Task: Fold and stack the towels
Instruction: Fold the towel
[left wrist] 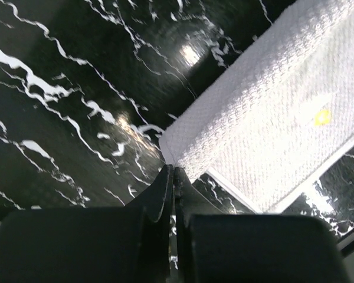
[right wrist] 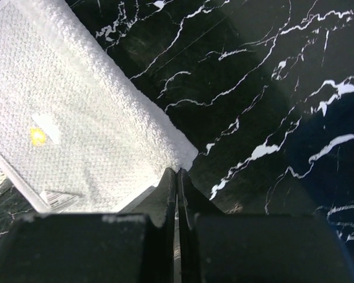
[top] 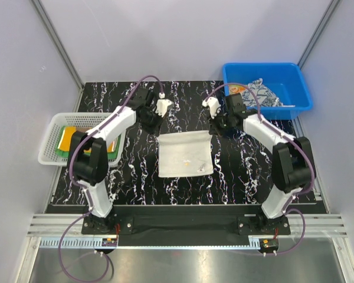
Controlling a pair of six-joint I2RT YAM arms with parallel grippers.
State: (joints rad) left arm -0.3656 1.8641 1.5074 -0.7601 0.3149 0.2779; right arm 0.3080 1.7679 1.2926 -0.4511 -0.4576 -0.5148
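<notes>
A white towel (top: 186, 154) with a small yellow mark lies on the black marble table, in the middle, with its far edge lifted by both grippers. It also shows in the left wrist view (left wrist: 271, 118) and the right wrist view (right wrist: 76, 118). My left gripper (top: 155, 125) is at its far left corner, and the jaws (left wrist: 173, 170) are shut with the corner pinched at their tips. My right gripper (top: 216, 126) is at the far right corner, shut the same way on that corner (right wrist: 177, 171). A second layer's hem shows under the towel in both wrist views.
A white basket (top: 53, 154) at the left edge holds an orange-yellow towel (top: 71, 138) over a green one (top: 64, 151). A blue bin (top: 265, 66) at the far right holds a navy-and-white patterned towel (top: 261, 93) and a bit of orange cloth (top: 237, 89).
</notes>
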